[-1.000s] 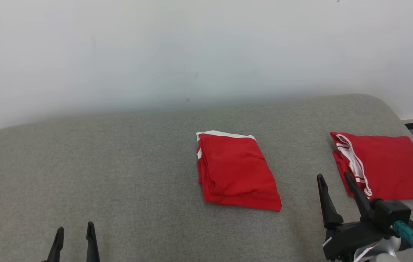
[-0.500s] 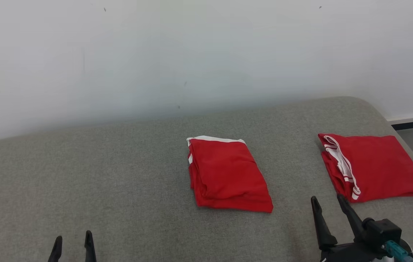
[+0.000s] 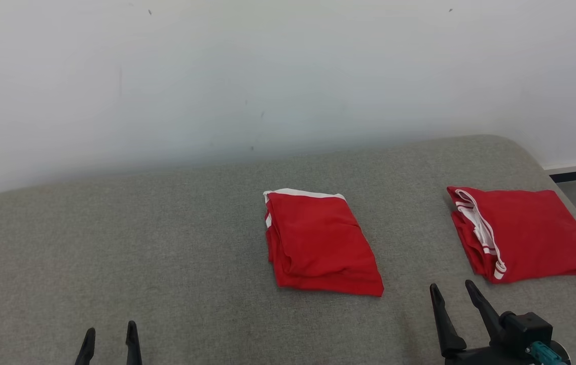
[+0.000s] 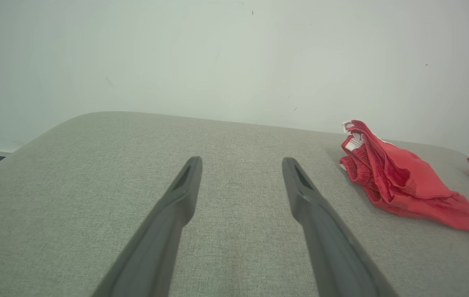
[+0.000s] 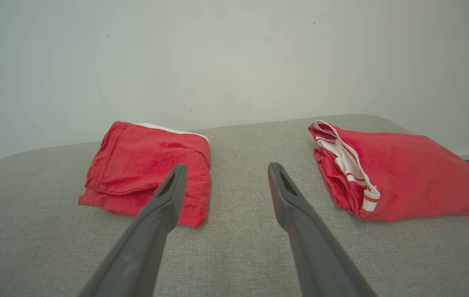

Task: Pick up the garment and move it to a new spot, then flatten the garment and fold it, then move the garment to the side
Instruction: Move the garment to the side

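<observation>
A folded garment lies in the middle of the bed. A second garment is by the right edge. The left tool and right tool are wide and empty.

I'm counting 2 folded red garments: centre garment & right garment. Also seeing 2 pincers, left pincer & right pincer, w/ 2 fingers each. Tallying 1 grey worktop.

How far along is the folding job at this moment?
Done: the folded red garment with white trim in the middle and a second folded red garment near the right edge lie on the grey fabric cushion. In hand: nothing; the left gripper and right gripper have jaws open and empty. Left: probably moving the right garment.
</observation>
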{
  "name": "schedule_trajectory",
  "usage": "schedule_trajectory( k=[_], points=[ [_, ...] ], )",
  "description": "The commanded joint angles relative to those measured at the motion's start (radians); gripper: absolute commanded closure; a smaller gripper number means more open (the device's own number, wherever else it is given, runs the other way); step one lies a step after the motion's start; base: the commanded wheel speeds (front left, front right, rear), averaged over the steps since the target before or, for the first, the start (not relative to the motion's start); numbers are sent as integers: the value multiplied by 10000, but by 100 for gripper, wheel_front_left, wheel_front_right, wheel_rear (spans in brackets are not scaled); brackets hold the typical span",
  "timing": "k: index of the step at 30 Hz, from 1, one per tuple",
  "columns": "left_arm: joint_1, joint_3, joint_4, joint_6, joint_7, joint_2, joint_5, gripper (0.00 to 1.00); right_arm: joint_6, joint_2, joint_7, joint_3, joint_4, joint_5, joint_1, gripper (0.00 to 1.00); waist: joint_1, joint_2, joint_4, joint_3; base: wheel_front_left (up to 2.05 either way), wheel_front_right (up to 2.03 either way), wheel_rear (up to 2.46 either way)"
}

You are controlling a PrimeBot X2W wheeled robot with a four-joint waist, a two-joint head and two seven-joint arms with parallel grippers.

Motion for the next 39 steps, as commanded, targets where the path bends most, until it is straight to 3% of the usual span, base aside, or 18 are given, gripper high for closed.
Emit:
schedule_trajectory(
  k=[1, 26, 32, 33, 39],
  points=[
    [57, -2, -29, 25, -3, 7, -108, 0, -30, 21, -80, 29, 26, 81, -46, 0, 0, 0, 18, 4, 0, 0, 0],
    [39, -249, -183, 189, -3, 7, -114, 0, -30, -167, 45, 383, 465, 280, -861, 0, 0, 0, 360, 111, 0, 0, 0],
    [-133, -594, -233, 164, -3, 8, -107, 0, -30, -425, 1520, 752, 1094, 896, -2045, 0, 0, 0, 998, 479, 0, 0, 0],
    [-163, -676, -233, 172, -3, 8, -86, 0, -30, -501, 2191, 821, 1523, 1188, -2515, 0, 0, 0, 1268, 624, 0, 0, 0],
    [-468, -778, -313, 32, -3, 5, -104, 0, -30, -760, 3569, 369, 2927, 1462, -4090, 0, 0, 0, 2153, 1247, 0, 0, 0]
  ],
)
